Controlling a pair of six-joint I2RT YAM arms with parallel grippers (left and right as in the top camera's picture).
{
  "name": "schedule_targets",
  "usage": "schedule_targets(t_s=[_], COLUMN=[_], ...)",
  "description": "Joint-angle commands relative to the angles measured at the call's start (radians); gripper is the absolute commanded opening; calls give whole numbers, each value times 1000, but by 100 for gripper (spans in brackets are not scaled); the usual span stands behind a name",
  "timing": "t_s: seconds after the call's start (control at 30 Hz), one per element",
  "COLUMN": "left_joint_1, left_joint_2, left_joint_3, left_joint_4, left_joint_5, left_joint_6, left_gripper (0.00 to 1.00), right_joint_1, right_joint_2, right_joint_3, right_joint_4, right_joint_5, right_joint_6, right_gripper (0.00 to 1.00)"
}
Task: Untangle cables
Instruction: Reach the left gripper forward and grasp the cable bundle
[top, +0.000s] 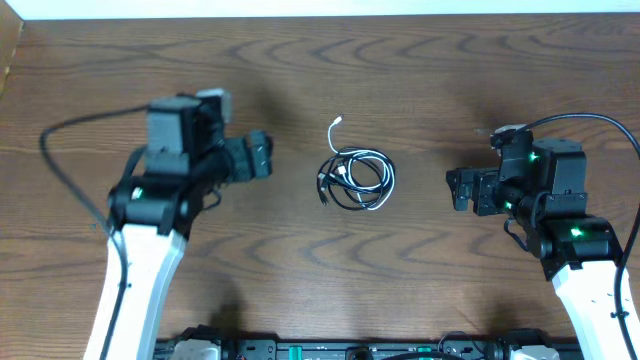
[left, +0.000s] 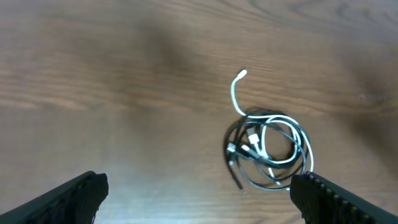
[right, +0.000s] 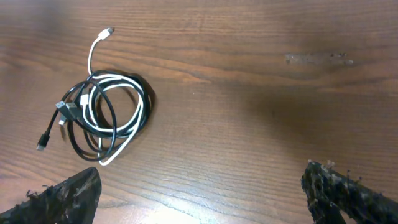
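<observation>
Cables (top: 355, 178) lay in one small tangled coil approx mid table (top: 420, 70): black cords w/ a white one looped thru them. White plug end (top: 338, 124) stuck out of the coil toward the far edge. Left gripper (top: 262, 157) sat to the coil's left, right gripper (top: 462, 190) to its right, both apart from it, neither touching. Both had jaws spread wide, nothing btwn the fingers. A black plug end (right: 41, 145) trailed off the coil's side.
</observation>
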Motion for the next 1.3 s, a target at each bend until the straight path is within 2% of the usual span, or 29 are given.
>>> schedule_targets(t_s=[0.0, 0.37, 0.6, 1.1, 1.13, 1.2, 1.27], left_joint_1=[-74, -309, -425, -604, -612, -621, -623], left_joint_2=[107, 379, 537, 732, 741, 753, 754], left_joint_3=[69, 75, 75, 75, 75, 75, 75], left_joint_4=[0, 133, 216, 314, 317, 317, 318], left_joint_5=[-22, -21, -13, -13, -13, -14, -14], left_joint_6=[3, 17, 17, 17, 17, 18, 18], left_gripper=[99, 97, 93, 90, 87, 73, 43], right_joint_1=[-5, -5, -5, -5, -5, -5, -5], right_joint_2=[-8, -7, -7, -7, -7, -7, -7], right_joint_3=[25, 25, 25, 25, 25, 25, 25], right_joint_4=[2, 1, -26, -36, -37, -37, -37], right_joint_5=[-10, -6, 147, 159, 159, 159, 159], right_joint_6=[-5, -5, 74, 79, 79, 79, 79], right_gripper=[99, 99, 98, 99, 99, 99, 99])
